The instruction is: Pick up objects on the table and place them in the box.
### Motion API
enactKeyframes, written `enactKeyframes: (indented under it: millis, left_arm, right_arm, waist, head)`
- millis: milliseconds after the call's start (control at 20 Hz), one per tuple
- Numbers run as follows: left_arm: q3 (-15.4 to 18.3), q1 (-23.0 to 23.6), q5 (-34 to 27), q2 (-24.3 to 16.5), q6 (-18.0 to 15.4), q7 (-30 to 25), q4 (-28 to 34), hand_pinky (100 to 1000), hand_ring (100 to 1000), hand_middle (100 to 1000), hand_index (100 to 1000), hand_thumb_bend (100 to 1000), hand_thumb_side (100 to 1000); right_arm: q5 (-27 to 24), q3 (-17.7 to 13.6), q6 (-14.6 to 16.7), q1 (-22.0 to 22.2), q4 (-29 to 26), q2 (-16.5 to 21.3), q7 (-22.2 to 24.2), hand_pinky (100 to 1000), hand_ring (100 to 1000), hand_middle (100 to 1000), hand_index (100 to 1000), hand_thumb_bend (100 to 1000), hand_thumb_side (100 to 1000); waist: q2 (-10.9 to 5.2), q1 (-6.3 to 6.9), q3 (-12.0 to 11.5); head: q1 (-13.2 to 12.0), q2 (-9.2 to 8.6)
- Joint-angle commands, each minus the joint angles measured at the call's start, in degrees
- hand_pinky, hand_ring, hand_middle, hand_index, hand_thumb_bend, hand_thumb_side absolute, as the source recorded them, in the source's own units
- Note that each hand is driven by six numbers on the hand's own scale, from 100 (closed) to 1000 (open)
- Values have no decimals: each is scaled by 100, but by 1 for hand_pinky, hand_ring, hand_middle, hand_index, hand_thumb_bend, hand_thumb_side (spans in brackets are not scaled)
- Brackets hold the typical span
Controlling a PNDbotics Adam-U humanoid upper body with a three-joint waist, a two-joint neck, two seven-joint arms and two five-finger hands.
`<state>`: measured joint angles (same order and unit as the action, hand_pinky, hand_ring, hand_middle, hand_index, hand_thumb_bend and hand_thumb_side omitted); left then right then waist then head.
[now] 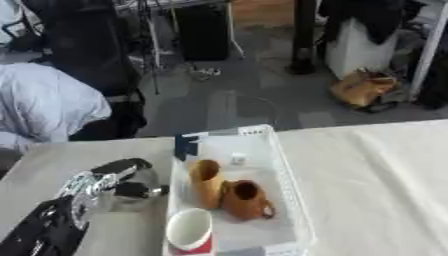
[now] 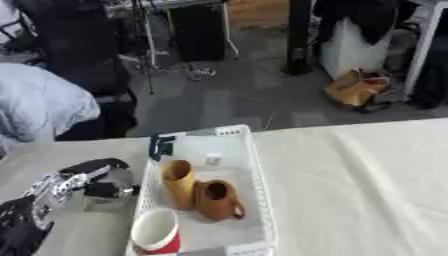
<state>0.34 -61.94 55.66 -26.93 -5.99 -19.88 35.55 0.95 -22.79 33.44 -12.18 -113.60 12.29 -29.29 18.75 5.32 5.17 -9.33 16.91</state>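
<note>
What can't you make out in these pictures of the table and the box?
- Left robot hand: blurred in both views; what the grey shape beside its fingers is cannot be told.
- Small white thing deep in the box: too small to identify.
- Red and white cup: cut by the bottom edge.
- Dark item on the box's far corner: blurred.
- Right robot hand: in neither view.

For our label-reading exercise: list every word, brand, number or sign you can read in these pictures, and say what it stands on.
None can be read.
The white basket shows no print.
The red-and-white cup, tan cup and brown mug show no lettering.
The dark tag on the basket's far rim is too blurred to tell.
</note>
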Motion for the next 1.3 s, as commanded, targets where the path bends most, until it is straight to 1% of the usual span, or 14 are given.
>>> enactKeyframes:
  millis: [50,850,950,1000,1150,1200,1300]
  left_arm:
    - [38,-148,-24,-135,7,30,88,1000,1000,1000,1000,699,867]
    - [42,-169,-110,-99,0,-105,74,1000,1000,1000,1000,673,870]
    - [42,-178,-120,-95,2,-136,77,1000,1000,1000,1000,665,859]
    - [43,-182,-129,-90,1,-163,74,1000,1000,1000,1000,651,831]
    - [38,-194,-147,-80,-5,-263,72,1000,1000,1000,1000,637,819]
    - [37,-195,-146,-77,-5,-294,73,1000,1000,1000,1000,611,792]
    - [42,-195,-137,-75,1,-335,75,1000,1000,1000,1000,598,775]
  right_arm:
    - [-33,-2,12,-60,-99,59,-4,742,799,640,616,100,1000]
    - [-70,0,0,-60,-99,72,-37,743,797,639,614,100,1000]
    - [-75,1,-8,-61,-99,71,-37,743,798,639,614,100,1000]
    - [-78,0,-10,-63,-99,72,-38,743,797,639,613,100,1000]
    - [-87,0,-15,-66,-99,77,-40,743,797,639,612,100,1000]
    - [-90,-1,-16,-67,-99,77,-41,743,797,639,611,100,1000]
    - [-95,-4,-17,-67,-99,79,-45,743,797,639,609,100,1000]
  waist:
    - [-101,-18,-9]
    - [-127,-26,-13]
    - [-130,-23,-15]
    - [-132,-20,-17]
    - [-136,-15,-21]
    - [-137,-14,-20]
    - [-138,-12,-19]
  head:
    - [-11,-53]
    - [-28,-65]
    - [-31,-64]
    - [-33,-66]
    - [-36,-72]
    - [-35,-72]
    - [-35,-71]
